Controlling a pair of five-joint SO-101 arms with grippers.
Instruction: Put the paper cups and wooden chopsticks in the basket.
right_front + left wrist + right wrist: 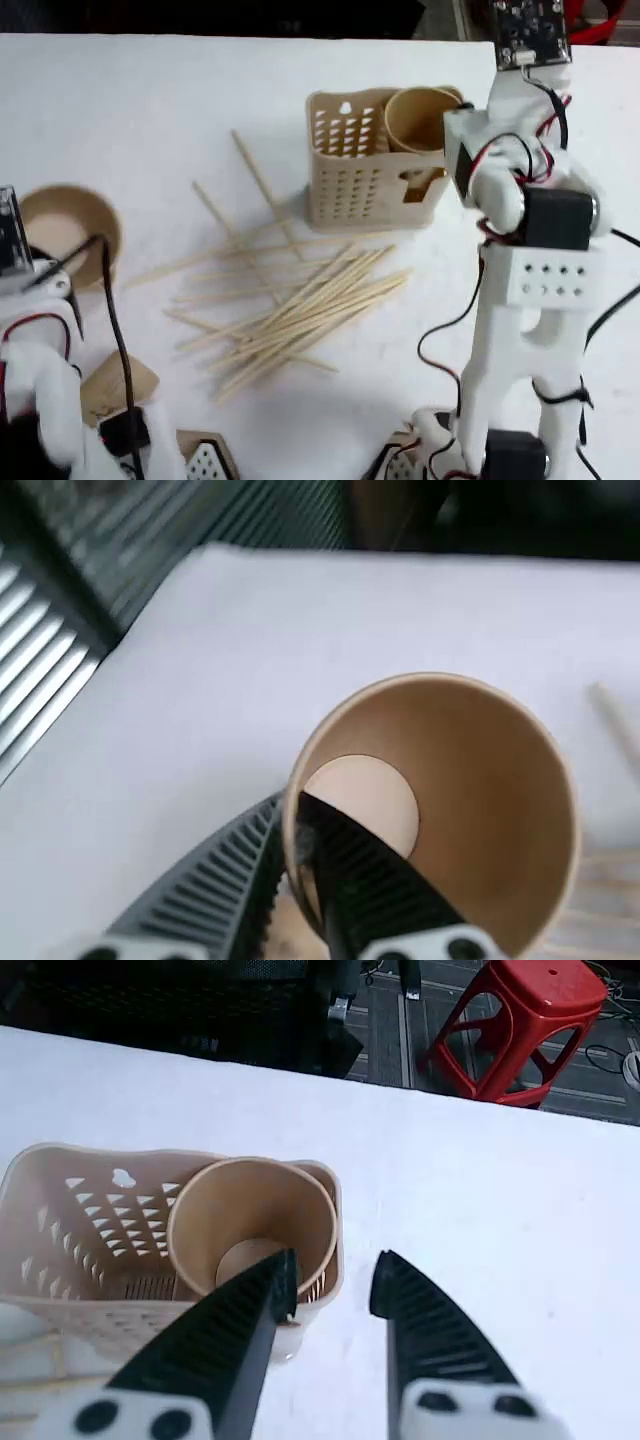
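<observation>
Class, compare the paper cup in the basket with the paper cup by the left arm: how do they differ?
The first tan paper cup stands inside the beige perforated plastic basket; the second tan paper cup is outside it, at the left tool. The left tool clamps the second cup's wall; the open right tool grips nothing of the first cup. Both are tan and empty.
</observation>
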